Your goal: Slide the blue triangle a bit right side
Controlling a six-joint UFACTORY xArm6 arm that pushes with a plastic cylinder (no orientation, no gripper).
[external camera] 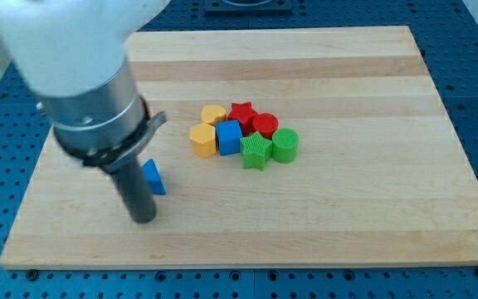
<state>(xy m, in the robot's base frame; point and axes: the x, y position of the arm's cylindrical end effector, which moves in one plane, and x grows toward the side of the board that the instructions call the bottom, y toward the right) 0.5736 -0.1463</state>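
The blue triangle lies on the wooden board at the view's left, partly hidden behind my rod. My tip rests on the board just below and slightly left of the triangle, close to it or touching it; I cannot tell which. The arm's large grey body fills the view's upper left.
A tight cluster sits at the board's middle: yellow heart, red star, red cylinder, yellow hexagon, blue cube, green star, green cylinder. The board's bottom edge runs close under my tip.
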